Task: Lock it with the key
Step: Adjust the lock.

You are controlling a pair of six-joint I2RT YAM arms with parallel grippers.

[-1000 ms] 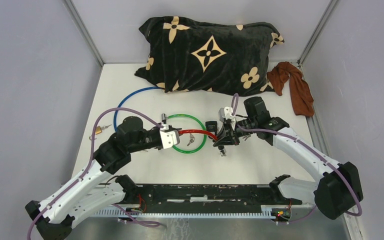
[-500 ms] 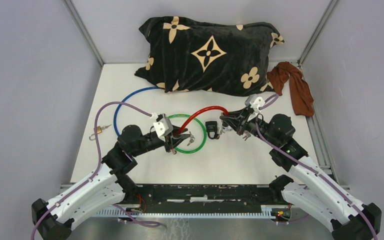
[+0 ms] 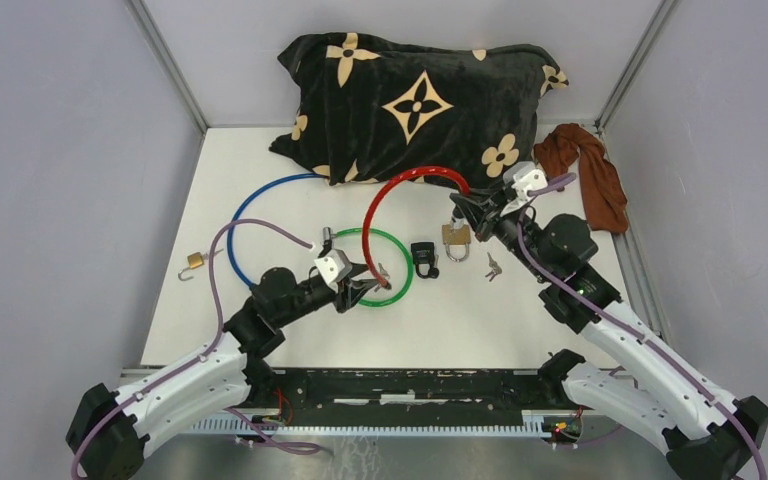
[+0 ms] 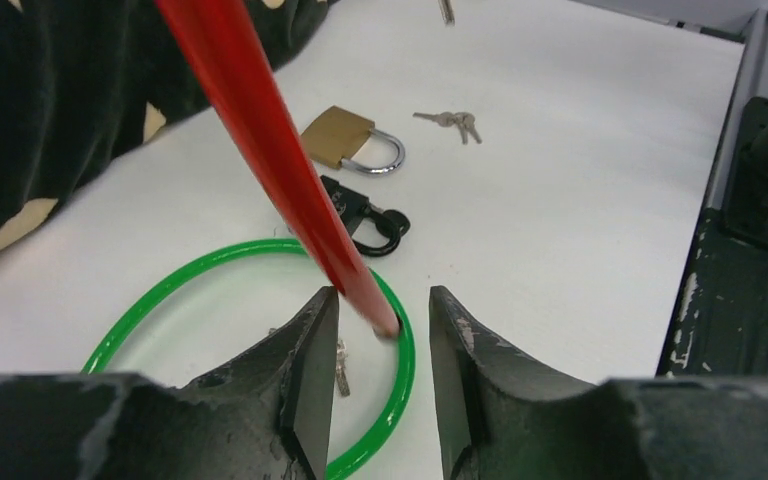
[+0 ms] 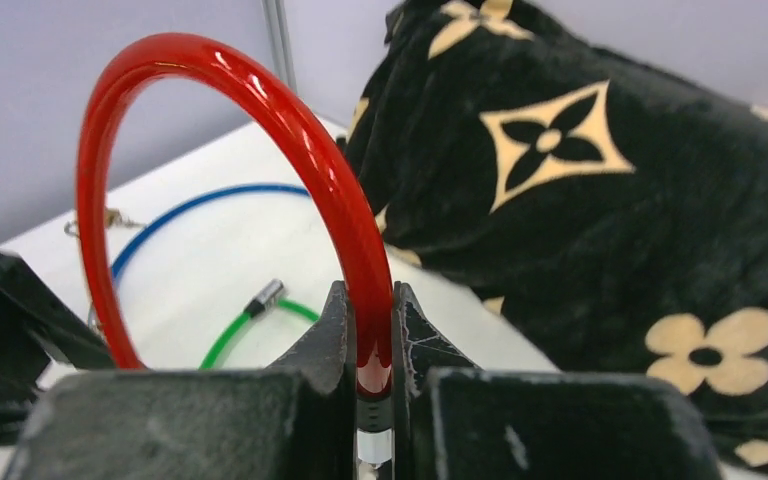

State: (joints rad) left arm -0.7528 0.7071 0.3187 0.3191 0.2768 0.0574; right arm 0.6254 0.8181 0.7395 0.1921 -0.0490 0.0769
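A red cable [image 3: 385, 195] arches from my right gripper [image 3: 465, 207] down to its other end in the air by my left gripper [image 3: 362, 282]. The right gripper [image 5: 372, 300] is shut on the red cable [image 5: 300, 130] just above its metal end. The left gripper [image 4: 380, 320] is open, with its jaws on either side of the red cable [image 4: 260, 130] near its lower tip, not pinching it. A brass padlock [image 3: 456, 238] lies beside a black lock [image 3: 423, 258], and a bunch of keys [image 3: 493, 267] lies to their right. Another key [image 4: 342, 365] lies inside the green cable loop [image 4: 160, 300].
A black patterned pillow [image 3: 420, 110] fills the back, with a brown cloth [image 3: 590, 175] at the right wall. A blue cable [image 3: 260, 190] curves at the left. A small brass padlock [image 3: 193, 262] lies near the left edge.
My right gripper has carried its end of the red cable back toward the pillow, raising it into an arch. My left gripper has opened around the cable's other end.
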